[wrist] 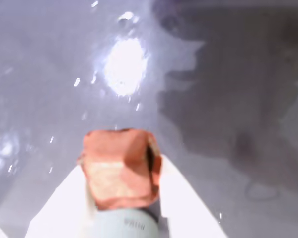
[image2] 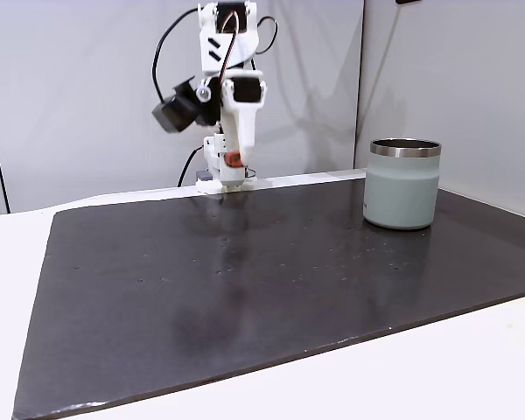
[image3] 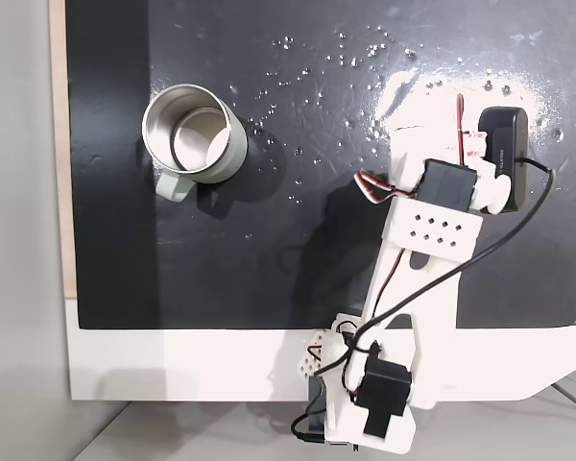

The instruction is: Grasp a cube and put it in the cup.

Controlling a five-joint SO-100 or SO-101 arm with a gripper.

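Pale grey walls stand behind a white bench (image2: 472, 367) covered by a glossy black mat (image2: 271, 280); ceiling light glares off the mat in the wrist view.

Arm pose: in a fixed view from the front, the white arm (image2: 230, 52) stands at the far edge of the mat, upper link raised, forearm folded and pointing straight down, black cables looping behind it. In a fixed view from above, the arm (image3: 418, 259) reaches from its base at the lower bench edge up and right over the mat, wrist camera at the far end.

Hand (image2: 234, 171): pointing down, tips well above the mat near the far edge, left of centre in the front view. In the wrist view the hand (wrist: 121, 198) is clamped on the cube (wrist: 120, 167); white fingers (wrist: 188, 203) press it from both sides, the mat well below. From the front the cube (image2: 233, 159) shows as a small orange spot between the fingers, lifted off the mat.

Cup (image2: 403, 184): upright on the mat at the right in the front view, well apart from the hand. From above, the cup (image3: 194, 134) sits upper left, open mouth up.
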